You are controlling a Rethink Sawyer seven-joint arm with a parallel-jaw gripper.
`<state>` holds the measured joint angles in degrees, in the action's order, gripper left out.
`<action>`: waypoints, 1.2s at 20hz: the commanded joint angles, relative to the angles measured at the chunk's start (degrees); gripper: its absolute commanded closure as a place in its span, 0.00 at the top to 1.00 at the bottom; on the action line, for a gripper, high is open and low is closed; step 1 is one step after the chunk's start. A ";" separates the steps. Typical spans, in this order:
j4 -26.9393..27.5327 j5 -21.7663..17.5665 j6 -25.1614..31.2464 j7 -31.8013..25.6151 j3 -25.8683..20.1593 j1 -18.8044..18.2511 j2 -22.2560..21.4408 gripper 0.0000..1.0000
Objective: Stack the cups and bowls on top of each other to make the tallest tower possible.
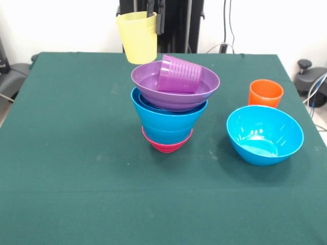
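Note:
The tower stands mid-table: a small magenta bowl (167, 146) at the base, blue bowls (168, 118) nested above it, then a wide purple bowl (175, 91). A purple cup (179, 74) lies tilted inside the purple bowl. A translucent yellow cup (138, 37) hangs in the air above and to the left of the tower's top. My gripper (155, 18) is shut on its right rim. An orange cup (265, 93) stands upright to the right, and a separate blue bowl (264, 134) sits in front of it.
The green cloth-covered table (76, 168) has open surface to the left of the tower and along the front. Cables and a black object (309, 76) lie off the right edge.

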<state>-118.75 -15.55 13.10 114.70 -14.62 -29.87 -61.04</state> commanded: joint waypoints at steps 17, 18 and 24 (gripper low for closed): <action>1.80 -1.27 0.14 5.52 2.62 3.90 7.35 0.00; 1.92 -1.31 -0.17 5.61 2.86 4.13 7.65 0.00; 2.16 -1.35 -0.93 5.19 3.59 4.48 8.43 0.00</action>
<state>-118.52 -15.55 13.07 114.70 -11.65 -26.84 -56.52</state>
